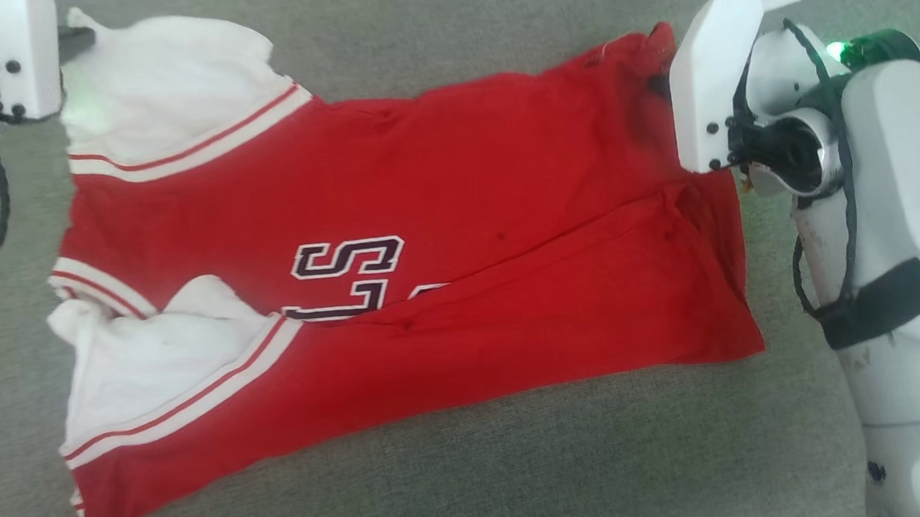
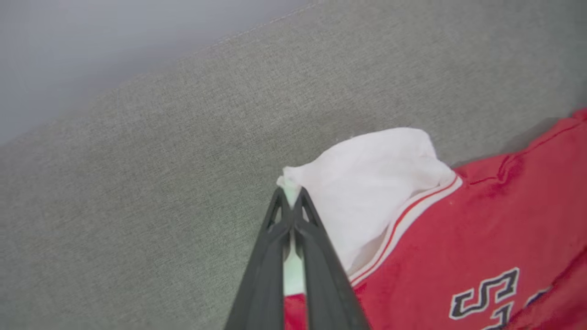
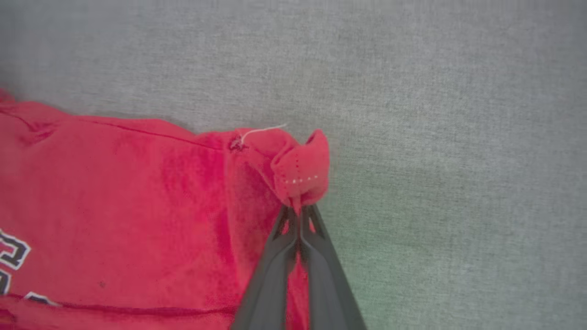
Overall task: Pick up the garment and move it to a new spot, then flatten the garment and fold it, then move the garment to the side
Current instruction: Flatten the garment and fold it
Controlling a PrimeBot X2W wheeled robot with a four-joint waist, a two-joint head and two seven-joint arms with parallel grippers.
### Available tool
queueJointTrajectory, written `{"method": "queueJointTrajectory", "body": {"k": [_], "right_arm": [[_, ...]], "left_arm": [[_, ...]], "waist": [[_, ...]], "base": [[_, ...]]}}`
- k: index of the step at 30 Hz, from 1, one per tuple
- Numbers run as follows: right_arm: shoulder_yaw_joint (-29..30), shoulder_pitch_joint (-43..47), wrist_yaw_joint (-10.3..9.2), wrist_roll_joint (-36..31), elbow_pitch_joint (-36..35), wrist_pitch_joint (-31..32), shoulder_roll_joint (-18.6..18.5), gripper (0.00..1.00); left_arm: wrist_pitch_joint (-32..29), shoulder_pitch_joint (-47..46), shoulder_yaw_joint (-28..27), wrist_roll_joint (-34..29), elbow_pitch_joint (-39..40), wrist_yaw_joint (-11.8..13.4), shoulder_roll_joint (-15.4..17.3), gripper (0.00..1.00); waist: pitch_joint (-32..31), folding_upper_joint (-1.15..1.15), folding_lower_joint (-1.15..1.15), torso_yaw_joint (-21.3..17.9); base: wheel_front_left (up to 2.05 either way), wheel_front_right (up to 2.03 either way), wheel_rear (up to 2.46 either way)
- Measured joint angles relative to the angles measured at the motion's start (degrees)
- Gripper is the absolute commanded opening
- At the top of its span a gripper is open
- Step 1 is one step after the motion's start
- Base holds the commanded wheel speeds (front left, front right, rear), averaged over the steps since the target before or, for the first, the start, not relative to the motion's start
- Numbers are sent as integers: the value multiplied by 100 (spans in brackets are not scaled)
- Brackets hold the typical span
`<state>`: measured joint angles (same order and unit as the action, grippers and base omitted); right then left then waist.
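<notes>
Head view: the shirt (image 1: pixel 503 180) is lying on the grey cloth (image 1: pixel 480 490). Left wrist: the left gripper (image 2: pixel 290 195) is pinching the white sleeve tip (image 2: pixel 367 183), fingers (image 2: pixel 270 256) pressed together, shirt spreading to its right. Right wrist: the right gripper (image 3: pixel 300 211) is squeezing a tiny red corner (image 3: pixel 305 169) (a hard pull could be slipping it free).

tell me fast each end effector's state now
left end effector: closed on the garment, white sleeve edge
right end effector: closed on the garment, red corner
</notes>
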<state>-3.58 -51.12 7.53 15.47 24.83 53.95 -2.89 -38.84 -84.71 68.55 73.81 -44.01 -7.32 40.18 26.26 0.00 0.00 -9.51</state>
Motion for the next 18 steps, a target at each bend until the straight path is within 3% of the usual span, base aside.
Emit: {"method": "queueJointTrajectory", "body": {"k": [9, 18], "right_arm": [[7, 648, 0, -87, -969, 416, -14, 0], [-114, 1464, 0, 232, -2209, 956, -514, 0]], "left_arm": [[162, 449, -45, 179, 677, 48, 345, 0], [207, 1118, -23, 255, 2444, 771, 1235, 0]], "waist": [[-447, 0, 0, 261], [-661, 0, 0, 485]], "base": [[0, 0, 0], [0, 0, 0]]}}
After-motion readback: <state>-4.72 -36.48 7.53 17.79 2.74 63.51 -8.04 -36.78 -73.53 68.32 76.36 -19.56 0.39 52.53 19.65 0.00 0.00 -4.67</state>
